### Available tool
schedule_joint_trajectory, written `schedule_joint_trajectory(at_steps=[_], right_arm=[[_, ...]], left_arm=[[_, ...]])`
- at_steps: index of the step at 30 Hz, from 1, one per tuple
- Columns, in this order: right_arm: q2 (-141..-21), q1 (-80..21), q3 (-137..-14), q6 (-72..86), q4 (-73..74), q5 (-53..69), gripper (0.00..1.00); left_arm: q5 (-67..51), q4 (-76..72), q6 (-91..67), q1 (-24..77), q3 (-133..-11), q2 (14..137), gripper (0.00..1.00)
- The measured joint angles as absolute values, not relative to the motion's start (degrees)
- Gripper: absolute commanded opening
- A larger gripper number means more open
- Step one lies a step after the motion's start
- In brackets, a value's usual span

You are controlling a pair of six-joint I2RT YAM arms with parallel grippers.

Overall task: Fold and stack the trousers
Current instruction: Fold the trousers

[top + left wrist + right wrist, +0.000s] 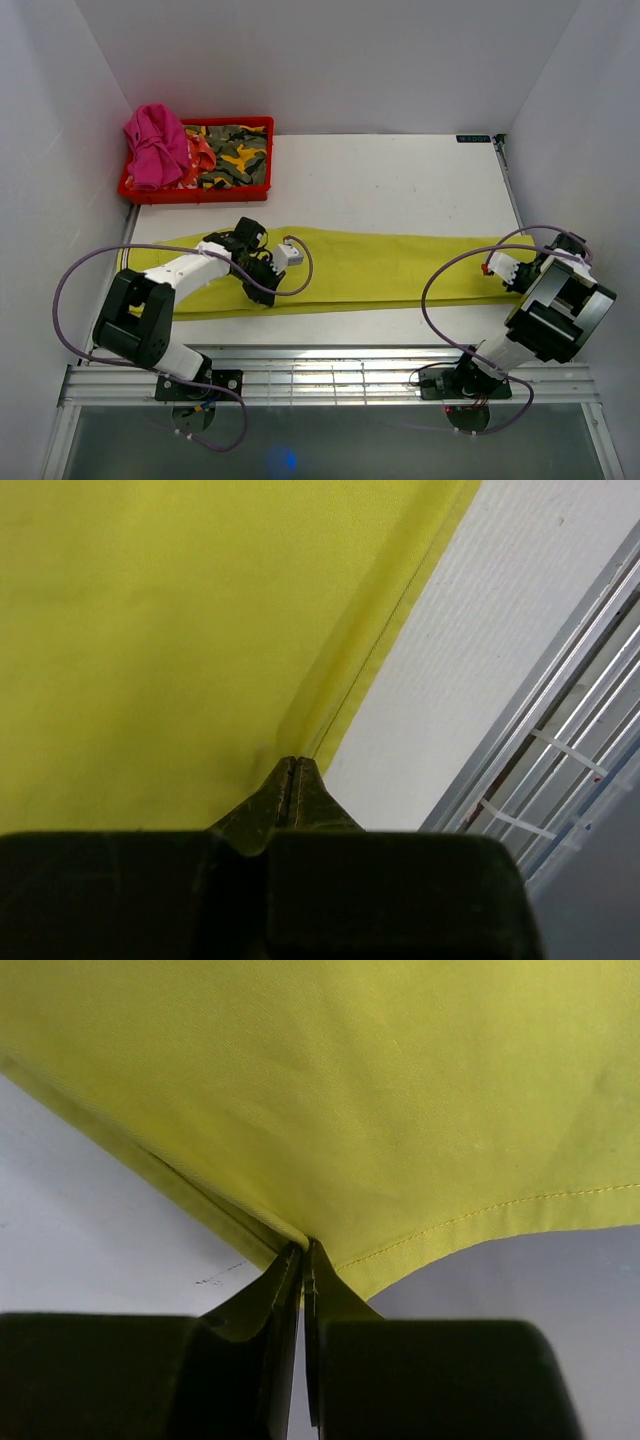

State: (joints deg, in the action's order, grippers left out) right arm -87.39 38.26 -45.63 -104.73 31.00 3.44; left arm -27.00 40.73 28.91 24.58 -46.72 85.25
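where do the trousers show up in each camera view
Top external: the trousers lie as a long strip across the table, left to right, in front of the arms.
Left wrist: they fill the upper left, their edge running down to the left claw.
Right wrist: they fill the top, a stitched corner at the right claw.
Shared landmark: the white table.

The left arm (185,266) bends at the elbow and its wrist tips downward. The left gripper (292,768) is pinched tight on the near edge of the trousers (400,265). The right arm (555,315) sits folded close, with the right gripper (303,1252) clamped on the cloth's corner.
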Motion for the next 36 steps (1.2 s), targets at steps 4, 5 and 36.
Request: schedule_joint_trajectory(at_steps=[4,5,36], right_arm=[[-86.8,38.1,-44.7,-104.7,29.1,2.4,0.08],[-87.0,38.2,-44.6,-104.7,28.4,1.8,0.08],[-79.4,17.9,-66.3,-89.3,55.0,9.6,0.7]], left_arm=[[-24.8,43.9,30.7,24.3,-47.2,79.4,0.0],[-24.4,44.9,31.1,24.1,-47.2,77.7,0.0],[-27.8,52.8,27.8,10.0,-54.4,68.8,0.54]])
